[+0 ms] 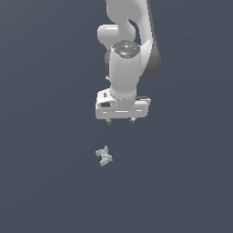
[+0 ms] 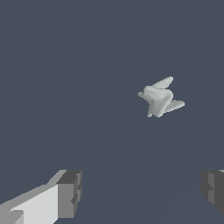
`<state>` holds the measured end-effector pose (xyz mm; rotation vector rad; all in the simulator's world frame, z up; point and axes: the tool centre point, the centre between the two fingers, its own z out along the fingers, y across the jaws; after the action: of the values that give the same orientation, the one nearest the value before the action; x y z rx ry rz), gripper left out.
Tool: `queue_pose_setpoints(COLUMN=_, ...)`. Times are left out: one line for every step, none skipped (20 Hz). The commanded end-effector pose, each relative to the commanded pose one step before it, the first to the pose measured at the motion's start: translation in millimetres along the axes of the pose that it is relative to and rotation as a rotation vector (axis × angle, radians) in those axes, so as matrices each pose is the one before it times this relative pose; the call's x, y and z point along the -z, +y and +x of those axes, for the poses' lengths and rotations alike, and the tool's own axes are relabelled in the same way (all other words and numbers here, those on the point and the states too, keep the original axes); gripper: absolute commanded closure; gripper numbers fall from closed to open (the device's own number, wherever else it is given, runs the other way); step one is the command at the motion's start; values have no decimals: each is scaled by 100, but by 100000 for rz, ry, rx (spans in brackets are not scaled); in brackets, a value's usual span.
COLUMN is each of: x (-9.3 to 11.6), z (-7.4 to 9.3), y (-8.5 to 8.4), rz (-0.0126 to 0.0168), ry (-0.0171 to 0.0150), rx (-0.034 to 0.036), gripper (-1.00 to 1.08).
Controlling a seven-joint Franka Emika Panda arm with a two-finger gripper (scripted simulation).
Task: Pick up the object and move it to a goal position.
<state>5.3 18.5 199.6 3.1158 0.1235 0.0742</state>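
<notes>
The object (image 1: pixel 104 156) is a tiny pale grey-green, jagged, multi-pronged piece lying on the dark grey floor. In the wrist view it (image 2: pixel 159 98) shows well apart from the fingers. My white gripper (image 1: pixel 120 121) hangs open and empty, pointing down, beyond the object in the exterior view and slightly to that view's right. Two short dark fingertips (image 1: pixel 108 121) stick out under the hand. In the wrist view the gripper (image 2: pixel 142 192) shows wide apart, with one finger (image 2: pixel 70 194) and the other at the frame edge. Nothing is between them.
The white arm (image 1: pixel 125 50) rises behind the gripper toward the top of the exterior view. The flat dark grey floor (image 1: pixel 45 182) fills the surroundings.
</notes>
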Motion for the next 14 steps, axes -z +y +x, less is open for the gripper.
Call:
queue_pose_setpoints(x=-54, z=54, y=60, rz=-25, ry=-60, rx=229, gripper=-92)
queue_pose_setpoints(x=-66, z=78, y=47, rz=-5, ry=-40, rx=321, gripper=-92)
queue_pose_setpoints(x=-90, z=103, y=68, rz=-2, ry=-50, rx=417, gripper=-92)
queue_pose_setpoints(x=-114, z=128, y=91, rz=1, ry=-61, rx=513, gripper=-92)
queue_pose_setpoints(x=-138, z=152, y=106, rz=4, ry=-73, rx=617, gripper=-92)
queue_pose_setpoints(x=-161, z=173, y=129, rz=7, ry=-83, rx=706, gripper=-92)
queue_pose_setpoints(x=-184, z=194, y=144, rz=9, ry=-96, rx=811, gripper=-92)
queue_pose_setpoints(x=-208, z=215, y=165, rz=11, ry=-109, rx=912, gripper=-92)
queue_pose_setpoints(x=-231, z=232, y=186, rz=16, ry=-119, rx=1001, gripper=-92)
queue_pose_setpoints(x=-257, z=250, y=207, rz=24, ry=-130, rx=1099, gripper=-92)
queue_pose_setpoints(x=-284, z=267, y=232, rz=32, ry=-140, rx=1195, gripper=-92)
queue_pose_setpoints(x=-312, z=282, y=258, rz=42, ry=-151, rx=1294, gripper=-92)
queue_pose_setpoints(x=-342, z=295, y=283, rz=53, ry=-161, rx=1396, gripper=-92)
queue_pose_setpoints(x=-373, z=307, y=310, rz=66, ry=-170, rx=1499, gripper=-92)
